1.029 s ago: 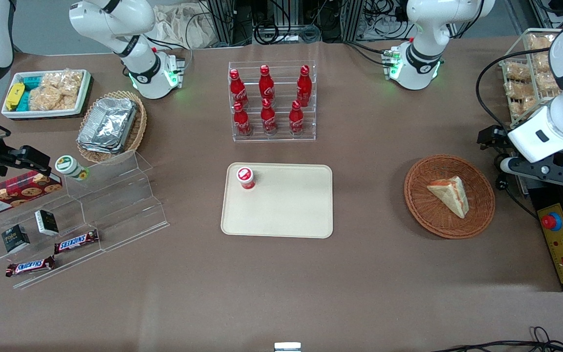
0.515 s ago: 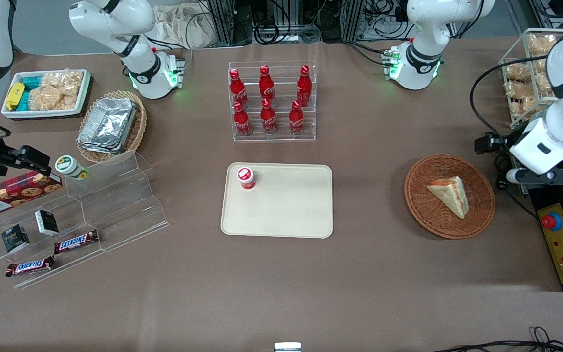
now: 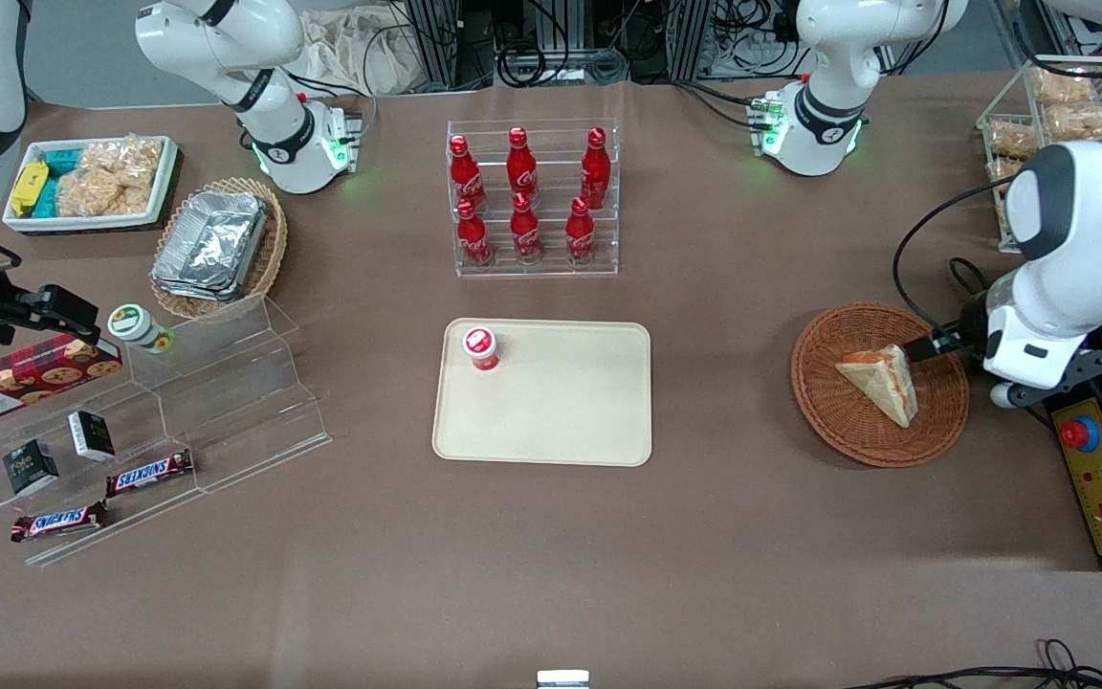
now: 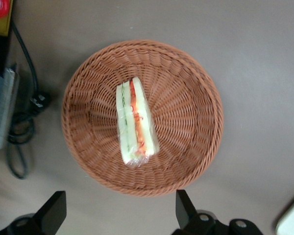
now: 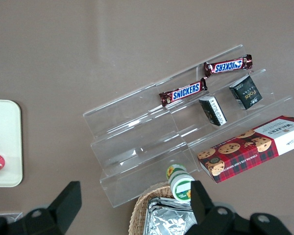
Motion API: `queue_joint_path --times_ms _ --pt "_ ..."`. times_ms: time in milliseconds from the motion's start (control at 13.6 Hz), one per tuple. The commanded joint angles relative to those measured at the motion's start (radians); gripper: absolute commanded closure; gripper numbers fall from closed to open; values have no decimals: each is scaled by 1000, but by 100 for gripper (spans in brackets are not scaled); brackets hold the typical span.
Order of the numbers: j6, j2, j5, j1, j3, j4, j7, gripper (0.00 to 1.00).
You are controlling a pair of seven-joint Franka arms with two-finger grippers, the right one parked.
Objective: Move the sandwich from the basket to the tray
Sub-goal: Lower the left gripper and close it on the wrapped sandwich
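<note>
Nothing delivered yet, by the look of it. At the middle of the worktop [image 3: 704, 536], tray [image 3: 561, 421] bare of any sandwich, carrying only a small red-capped cup [image 3: 481, 347] at its far corner toward the parked arm's end.

Well apart from it, toward the working arm's end: round wicker basket [image 3: 824, 402], with the sandwich [image 3: 881, 381] lying inside, untouched and still in what looks like clear wrap, its red and green filling showing along the edge in the wrist view [image 4: 135, 122].

Farthest that way: hand [image 4: 118, 215] hovering above the basket rim, fingers spread wide with nothing between them, one finger [image 4: 53, 211] and the other [image 4: 185, 209] straddling more than the sandwich's width.

Left to do, as judged here: lowering over the wedge, closing on it, lifting clear of the basket, carrying across to the tray, setting down on its bare part away from the cup.
</note>
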Motion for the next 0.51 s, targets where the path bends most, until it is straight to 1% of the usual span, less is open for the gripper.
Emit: queue_joint_path --times_ms 0,147,441 --pt "175 -17 7 -1 14 -130 -186 0" --pt "263 19 9 -1 17 -164 -304 0" --pt "341 93 38 -2 17 -178 -384 0"
